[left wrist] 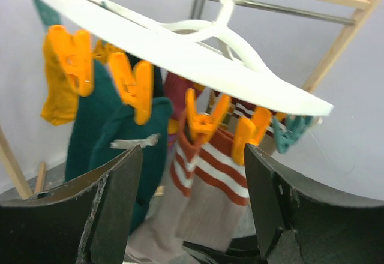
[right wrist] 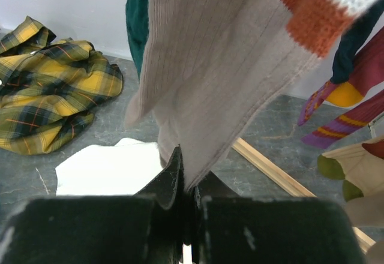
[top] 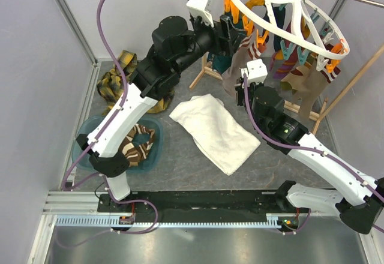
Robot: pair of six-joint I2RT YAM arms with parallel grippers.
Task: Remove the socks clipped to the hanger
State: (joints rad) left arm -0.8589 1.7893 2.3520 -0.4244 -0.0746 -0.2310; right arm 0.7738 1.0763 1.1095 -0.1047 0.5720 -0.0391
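The white hanger (top: 300, 39) hangs tilted from the rail, with several socks on orange and teal clips. My left gripper (top: 237, 33) is raised to its near rim. In the left wrist view this gripper (left wrist: 192, 204) is open, its fingers (left wrist: 114, 204) either side of a tan sock with orange-and-white stripes (left wrist: 210, 180), which an orange clip (left wrist: 204, 120) holds. A dark teal sock (left wrist: 102, 126) hangs left of it. Below, my right gripper (right wrist: 187, 177) is shut on the lower edge of the tan sock (right wrist: 222, 66), which is pulled taut.
A white towel (top: 216, 129) lies mid-table and a yellow-black plaid shirt (top: 117, 78) at the back left. A teal basin (top: 90, 133) beside the left arm holds striped socks. The wooden rack's foot bar (right wrist: 276, 174) lies behind the right gripper. Maroon-striped socks (right wrist: 354, 120) hang to the right.
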